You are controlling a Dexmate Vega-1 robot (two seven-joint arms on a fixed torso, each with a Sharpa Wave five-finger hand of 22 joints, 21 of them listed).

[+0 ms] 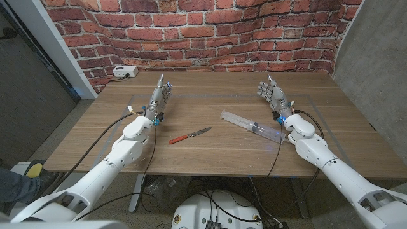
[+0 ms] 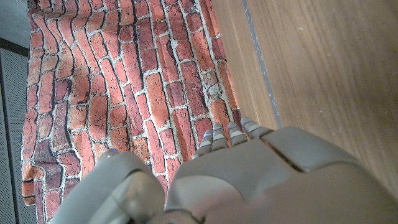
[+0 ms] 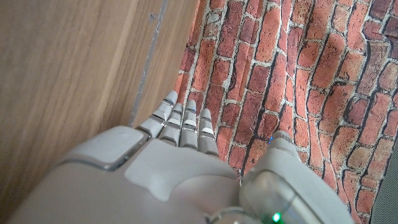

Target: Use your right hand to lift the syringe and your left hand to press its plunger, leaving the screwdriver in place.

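The syringe is lying flat on the wooden table, right of centre, running diagonally w/ its wider plunger end toward the table's middle and the narrow tip end pointing at my right forearm; nothing is touching it. Just left of it, near the middle of the table, the screwdriver is lying apart from the syringe, red handle toward the front edge, metal shaft angling up toward the syringe's plunger end. My right hand is sitting beyond the syringe's tip end, near it but not on it, fingers reaching toward the brick wall, straight and close together, holding nothing; in the right wrist view I'm seeing the back of the hand w/ the fingers side by side and the thumb off to one side. My left hand is sitting well apart on the other side of the table, also pointing at the wall, fingers extended & empty; the left wrist view is showing its fingertips lined up over the table's far edge. A white power strip is sitting at the far left corner of the table by the wall.
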